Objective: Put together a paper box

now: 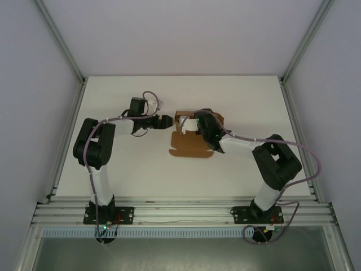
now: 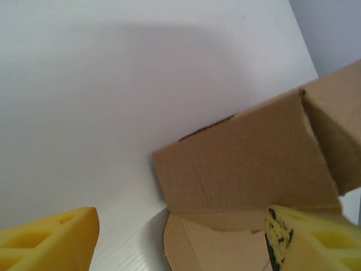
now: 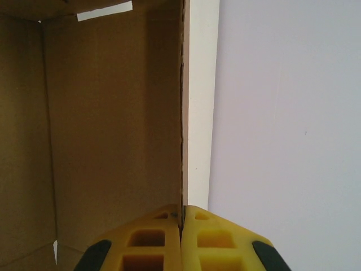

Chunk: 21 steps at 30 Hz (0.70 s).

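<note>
We saw a white desk (image 1: 141,169) carrying one brown box (image 1: 190,145) near its middle. Its near flap lay flat on the surface, and its walls stood up behind.

High rear overhead view down over the table (image 1: 141,164); two wrist views close against the shared paper box (image 2: 242,164).
</note>
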Tool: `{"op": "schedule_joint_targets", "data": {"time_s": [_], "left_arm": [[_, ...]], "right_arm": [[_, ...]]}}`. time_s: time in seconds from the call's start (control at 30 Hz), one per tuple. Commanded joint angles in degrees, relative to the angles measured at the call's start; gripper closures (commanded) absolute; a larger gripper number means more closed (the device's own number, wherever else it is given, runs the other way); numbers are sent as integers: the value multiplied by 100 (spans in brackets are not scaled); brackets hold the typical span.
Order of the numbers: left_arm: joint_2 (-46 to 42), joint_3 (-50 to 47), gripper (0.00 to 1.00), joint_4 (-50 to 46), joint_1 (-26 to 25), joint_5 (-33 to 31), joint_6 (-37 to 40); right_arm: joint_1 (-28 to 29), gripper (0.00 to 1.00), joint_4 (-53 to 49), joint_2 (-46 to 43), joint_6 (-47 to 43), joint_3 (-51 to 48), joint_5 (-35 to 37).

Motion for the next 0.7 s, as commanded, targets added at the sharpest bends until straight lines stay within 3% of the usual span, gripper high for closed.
{"op": "schedule_joint_targets", "data": {"time_s": [0.0,0.2,0.4,0.67], "left_arm": [[-219,-126,25,34,-115,-291,454],[-559,-573,26,555,-275,-624,524],[-636,-843,26,624,-501,-971,858],[-681,-955,34,895,-696,-1492,917]], "right_arm": [[50,100,135,-9,84,10,28],[104,100,94,-121,111,-157,111],[244,100,723,-61,-102,-503,199],[502,100,864,-48,-152,-646,406]]}}
